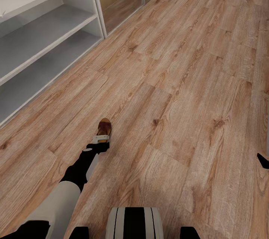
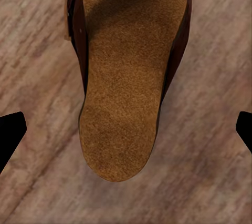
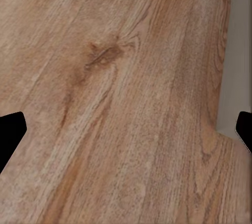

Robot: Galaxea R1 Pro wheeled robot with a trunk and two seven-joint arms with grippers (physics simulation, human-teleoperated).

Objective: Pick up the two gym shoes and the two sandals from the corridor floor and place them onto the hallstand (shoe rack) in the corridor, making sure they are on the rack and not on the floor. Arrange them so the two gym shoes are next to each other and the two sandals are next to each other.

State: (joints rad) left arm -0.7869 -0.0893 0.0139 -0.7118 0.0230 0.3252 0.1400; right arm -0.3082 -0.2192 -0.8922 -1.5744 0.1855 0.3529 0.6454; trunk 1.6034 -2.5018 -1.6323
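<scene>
We're in a home hallway: light wood-grain plank floor (image 1: 179, 82) running through, a low grey-white shoe rack (image 1: 45, 40) with open shelves along the wall, and a brown sandal (image 1: 104, 126) lying on the boards (very domestic).

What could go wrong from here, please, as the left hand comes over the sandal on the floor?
1. The left hand is open with its fingertips wide of the sandal. If it closes too high, it might slip off the smooth footbed or push the sandal along the corridor floor.
2. The sandal lies almost square to the fingers, but it may still twist when squeezed.
3. The hallstand stands off to the left; a loose grip could drop the sandal on the way.
</scene>
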